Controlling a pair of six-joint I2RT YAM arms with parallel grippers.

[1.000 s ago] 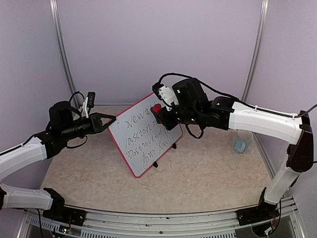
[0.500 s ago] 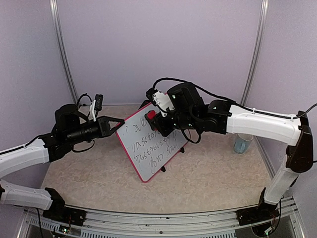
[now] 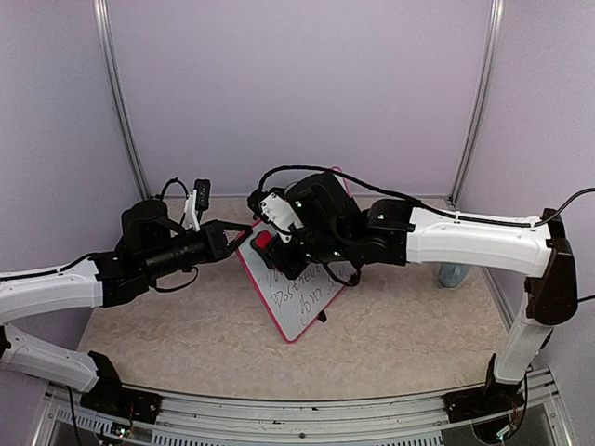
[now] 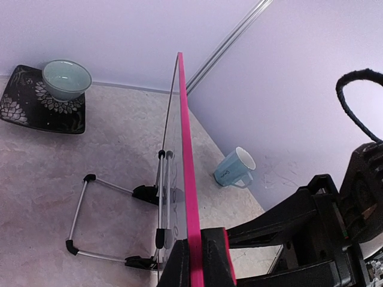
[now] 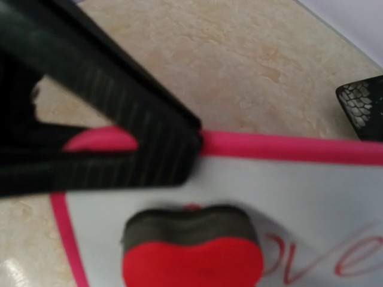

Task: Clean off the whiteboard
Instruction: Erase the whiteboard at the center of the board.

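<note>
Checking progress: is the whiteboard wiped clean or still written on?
Written on: handwriting shows on the whiteboard in the top view, and letters sit beside the eraser in the right wrist view.

We're in a robot lab test cell: plain lilac walls (image 3: pixel 297 84) framed by metal posts (image 3: pixel 116 102), a stone-pattern table (image 3: pixel 186 334), and a left arm (image 3: pixel 56 288) and right arm (image 3: pixel 474 243) rising from an aluminium rail (image 3: pixel 297 409) at the near edge, cables looping. Props stand about: a whiteboard (image 3: pixel 299 307), a cup (image 4: pixel 234 168), a bowl (image 4: pixel 66 78) on a plate (image 4: pixel 24 110).
</note>
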